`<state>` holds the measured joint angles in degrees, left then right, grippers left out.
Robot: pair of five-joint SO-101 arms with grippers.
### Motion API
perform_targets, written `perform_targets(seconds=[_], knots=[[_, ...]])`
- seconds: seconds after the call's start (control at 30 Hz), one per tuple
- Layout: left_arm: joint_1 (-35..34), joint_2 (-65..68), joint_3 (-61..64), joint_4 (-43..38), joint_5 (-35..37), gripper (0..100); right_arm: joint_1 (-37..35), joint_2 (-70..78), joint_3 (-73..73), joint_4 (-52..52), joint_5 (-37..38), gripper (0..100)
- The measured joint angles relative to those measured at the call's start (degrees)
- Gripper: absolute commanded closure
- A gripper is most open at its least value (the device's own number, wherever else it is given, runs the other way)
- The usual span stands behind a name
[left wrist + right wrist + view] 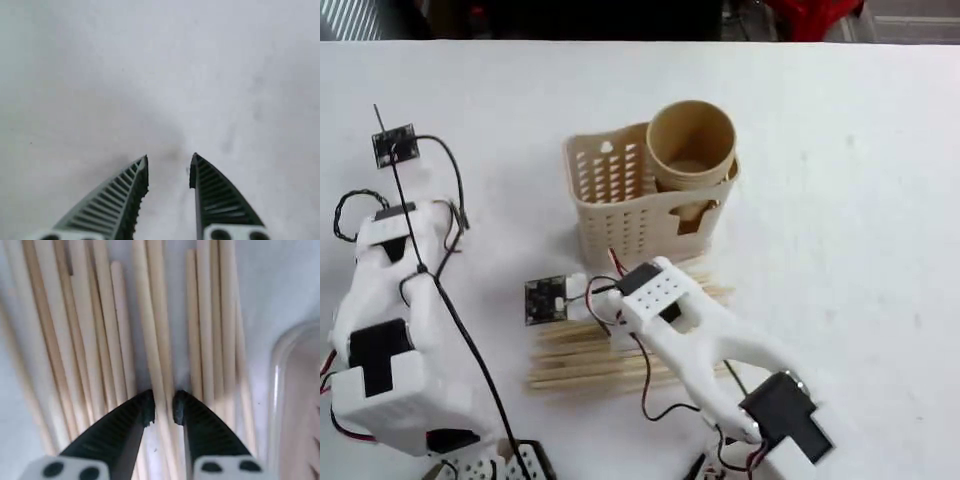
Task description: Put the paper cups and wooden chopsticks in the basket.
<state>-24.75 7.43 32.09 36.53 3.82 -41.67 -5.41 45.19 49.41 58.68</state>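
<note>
Tabletop: white, carrying all items.

Basket: cream, perforated walls, standing upright near the centre of the tabletop.

Cups: tan paper cups, nested in one stack, standing inside the basket at its right-hand end in the high view. The top cup's rim rises above the basket rim. The number in the stack cannot be told.

Chopsticks: pale wooden sticks lying flat on the tabletop in a loose, roughly parallel bundle, just beside the basket on the side nearer the arms. All are outside the basket.

Right arm: extended over the bundle, its wrist close to the basket's near wall.

Right pincer: down among the sticks, tips drawn narrowly together with two sticks running side by side between them. Each tip appears to touch a different stick of the pair, so the pair reads as clamped. Neighbouring sticks lie just beside them on both sides.

Left arm: folded at the left of the tabletop, well apart from basket and sticks.

Left pincer: tips apart, nothing between them, over bare tabletop.
</note>
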Motion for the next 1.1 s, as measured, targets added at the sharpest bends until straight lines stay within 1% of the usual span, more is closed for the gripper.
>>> perform_targets(seconds=[0.13,0.27,0.3,0.43,0.87,0.97,1.1], knots=[[0.0,0.0,0.0,0.0,0.0,85,0.9,-3.5,0.4,0.8,-2.5,93.5],[0.0,0.0,0.0,0.0,0.0,85,1.4,-6.9,0.7,3.1,-3.1,83.5],[0.0,0.0,0.0,0.0,0.0,85,1.4,-7.3,1.1,3.3,-3.1,82.4],[0.0,0.0,0.0,0.0,0.0,85,1.4,-7.6,2.0,3.5,-3.1,86.6],[0.0,0.0,0.0,0.0,0.0,85,1.4,-7.6,2.7,0.8,-3.1,85.4],[0.0,0.0,0.0,0.0,0.0,85,1.4,-5.6,3.0,-1.3,-3.3,86.0],[0.0,0.0,0.0,0.0,0.0,85,1.5,-2.8,2.3,-2.7,-5.2,95.1]])
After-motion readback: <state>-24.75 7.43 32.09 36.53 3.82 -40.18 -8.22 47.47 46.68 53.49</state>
